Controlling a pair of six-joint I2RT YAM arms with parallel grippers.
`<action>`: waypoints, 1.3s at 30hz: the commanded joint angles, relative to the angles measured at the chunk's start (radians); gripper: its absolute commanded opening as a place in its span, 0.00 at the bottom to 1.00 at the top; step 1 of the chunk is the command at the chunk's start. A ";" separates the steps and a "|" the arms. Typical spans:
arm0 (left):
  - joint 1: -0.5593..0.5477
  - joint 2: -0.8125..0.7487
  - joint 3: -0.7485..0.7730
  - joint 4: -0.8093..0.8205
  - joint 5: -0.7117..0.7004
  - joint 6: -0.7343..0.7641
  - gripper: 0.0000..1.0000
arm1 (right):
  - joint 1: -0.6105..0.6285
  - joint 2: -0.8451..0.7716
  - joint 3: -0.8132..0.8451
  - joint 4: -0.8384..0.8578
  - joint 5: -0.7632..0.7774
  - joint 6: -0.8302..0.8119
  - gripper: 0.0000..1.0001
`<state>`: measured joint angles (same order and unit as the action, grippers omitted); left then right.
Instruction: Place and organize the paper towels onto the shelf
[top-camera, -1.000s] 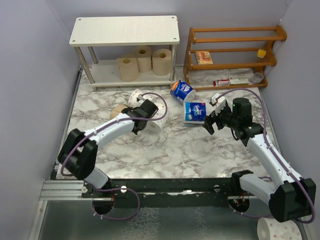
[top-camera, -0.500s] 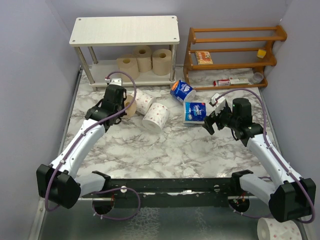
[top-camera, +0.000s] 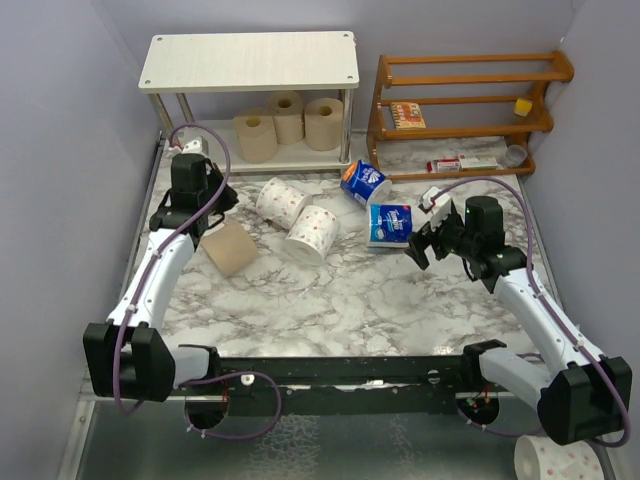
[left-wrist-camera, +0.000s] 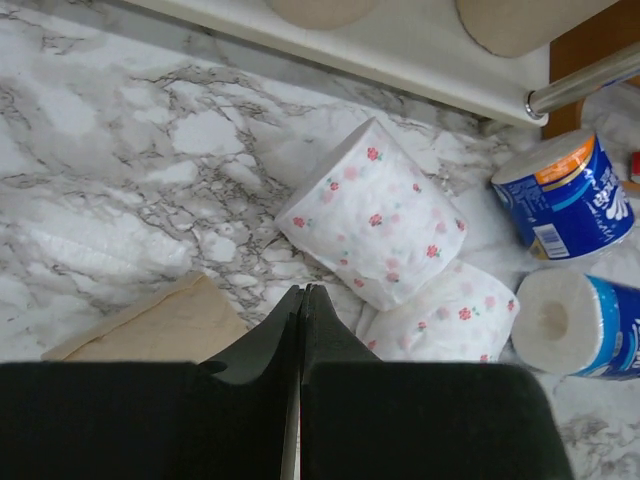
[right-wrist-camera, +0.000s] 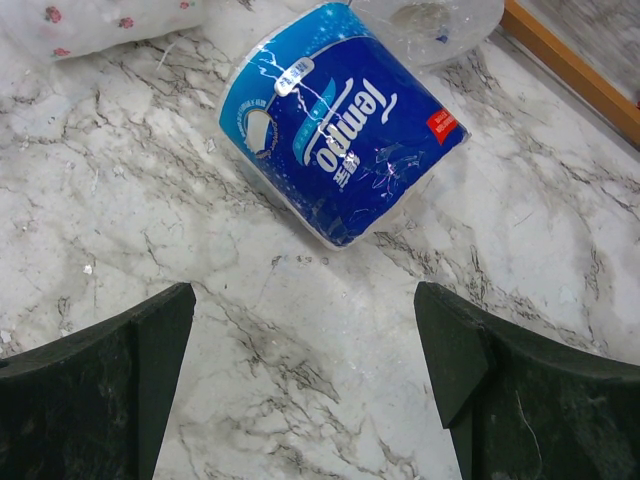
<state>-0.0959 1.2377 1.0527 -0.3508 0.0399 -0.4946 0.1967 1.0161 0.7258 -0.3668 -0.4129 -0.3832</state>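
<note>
The shelf (top-camera: 250, 60) stands at the back left; three tan rolls (top-camera: 288, 118) stand on its lower board. On the marble table lie a tan roll (top-camera: 229, 248), two white pink-dotted rolls (top-camera: 282, 200) (top-camera: 313, 233) and two blue-wrapped rolls (top-camera: 364, 183) (top-camera: 390, 224). My left gripper (top-camera: 202, 220) is shut and empty, above the table by the tan roll (left-wrist-camera: 150, 325); the dotted rolls (left-wrist-camera: 375, 215) lie beyond its tips (left-wrist-camera: 303, 292). My right gripper (top-camera: 420, 245) is open and empty, its jaws wide apart (right-wrist-camera: 305, 300) just short of a blue-wrapped roll (right-wrist-camera: 345, 125).
An orange-brown wooden rack (top-camera: 465, 110) with small items stands at the back right. A flat red-and-white packet (top-camera: 462, 163) lies behind its bottom front rail. Another dotted roll (top-camera: 555, 460) lies off the table at the near right. Purple walls close in both sides.
My left arm has swung left and back, away from the dotted rolls. The tan roll now lies uncovered, nearer and to the left. The right arm has not moved.
</note>
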 joint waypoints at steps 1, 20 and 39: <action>0.029 0.045 0.028 0.112 0.116 -0.083 0.00 | -0.003 -0.016 -0.009 0.000 -0.006 -0.013 0.93; -0.001 0.268 0.122 -0.187 0.009 0.085 0.69 | -0.004 -0.005 -0.005 -0.013 -0.032 -0.020 0.93; -0.301 0.424 0.235 -0.351 -0.520 0.144 0.49 | -0.004 0.004 -0.006 -0.014 -0.028 -0.022 0.92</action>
<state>-0.3534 1.6283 1.2442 -0.6170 -0.3141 -0.3626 0.1967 1.0199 0.7258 -0.3744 -0.4210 -0.3977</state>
